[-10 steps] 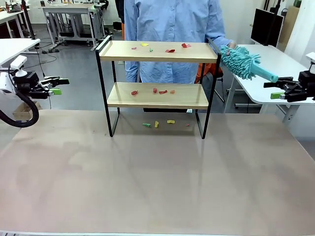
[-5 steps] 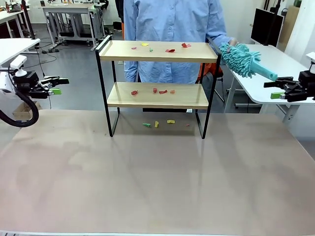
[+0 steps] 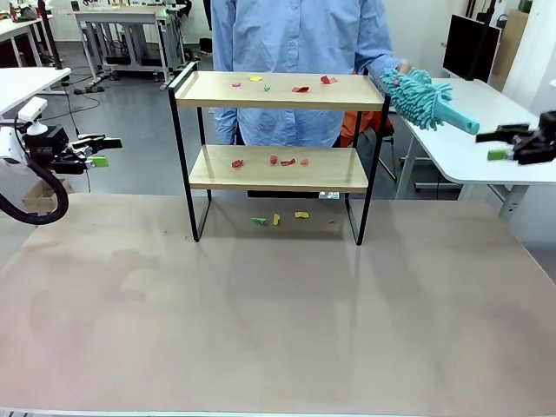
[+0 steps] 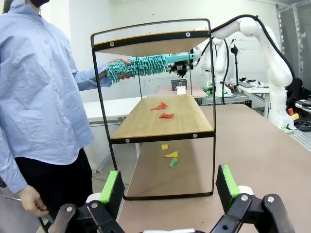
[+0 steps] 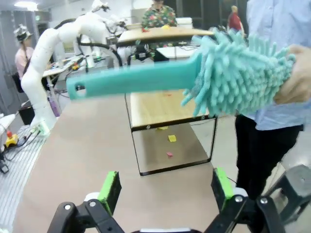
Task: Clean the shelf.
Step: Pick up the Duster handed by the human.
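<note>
The shelf [image 3: 208, 90] stands at the table's far middle, with small red, yellow and green scraps [image 3: 300, 89] on its top board, more on the lower board and on the table beneath. A person behind it holds a teal fluffy duster [image 3: 421, 98] by the head, handle pointing at my right gripper [image 3: 499, 143]. That gripper is open, just right of the handle tip and apart from it. In the right wrist view the duster handle [image 5: 136, 77] crosses above my open right gripper [image 5: 165, 189]. My left gripper [image 3: 104, 150] hovers open far left of the shelf [image 4: 160, 121].
White side tables [image 3: 486, 113] flank the brown table [image 3: 278, 313] on the right and left. The person [image 3: 300, 35] stands close behind the shelf. Other desks and equipment are farther back.
The person has shifted the duster slightly left and up. My right gripper has risen toward the level of the handle tip. The left arm has not moved.
</note>
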{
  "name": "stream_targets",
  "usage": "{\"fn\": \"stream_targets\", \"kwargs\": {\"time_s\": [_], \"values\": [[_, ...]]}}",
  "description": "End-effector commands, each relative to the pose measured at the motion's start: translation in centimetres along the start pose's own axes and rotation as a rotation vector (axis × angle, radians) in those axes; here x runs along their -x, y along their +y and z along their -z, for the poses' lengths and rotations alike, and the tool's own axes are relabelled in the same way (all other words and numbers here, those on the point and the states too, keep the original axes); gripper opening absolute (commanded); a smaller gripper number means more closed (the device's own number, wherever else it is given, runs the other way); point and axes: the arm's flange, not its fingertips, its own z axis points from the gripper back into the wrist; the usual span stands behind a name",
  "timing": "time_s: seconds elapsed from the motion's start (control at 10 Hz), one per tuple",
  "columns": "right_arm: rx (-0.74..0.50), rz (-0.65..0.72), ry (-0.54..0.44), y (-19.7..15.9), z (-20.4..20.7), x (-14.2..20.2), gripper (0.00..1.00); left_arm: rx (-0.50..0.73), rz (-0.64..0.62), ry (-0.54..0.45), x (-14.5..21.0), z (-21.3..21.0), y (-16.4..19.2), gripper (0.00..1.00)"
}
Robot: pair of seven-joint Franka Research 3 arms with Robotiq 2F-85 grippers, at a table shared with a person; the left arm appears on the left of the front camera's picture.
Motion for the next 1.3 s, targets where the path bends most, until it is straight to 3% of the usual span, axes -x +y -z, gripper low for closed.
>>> {"fn": "stream_targets", "kwargs": {"time_s": [0.0, 0.2, 0.3, 0.6, 0.9, 1.1, 1.2], "values": [[0.125, 0.07, 0.106, 2.5, -1.8, -7.4, 1.0, -0.005, 0.017, 0.002, -0.1, 0.1, 0.0, 1.0], [0.319, 0.125, 0.194, 4.8, -2.1, -14.2, 1.0, -0.005, 0.017, 0.002, -0.1, 0.1, 0.0, 1.0], [0.377, 0.238, 0.246, 6.5, -1.2, -17.7, 1.0, -0.005, 0.017, 0.002, -0.1, 0.1, 0.0, 1.0], [0.586, 0.323, 0.438, 9.4, 3.7, -23.9, 1.0, -0.005, 0.017, 0.002, -0.1, 0.1, 0.0, 1.0], [0.692, 0.371, 0.635, 11.3, 9.8, -25.8, 1.0, -0.005, 0.017, 0.002, -0.1, 0.1, 0.0, 1.0], [0.704, 0.32, 0.585, 11.2, 10.4, -25.6, 1.0, -0.005, 0.017, 0.002, -0.1, 0.1, 0.0, 1.0], [0.686, 0.343, 0.626, 10.9, 10.7, -25.8, 1.0, -0.005, 0.017, 0.002, -0.1, 0.1, 0.0, 1.0]]}}
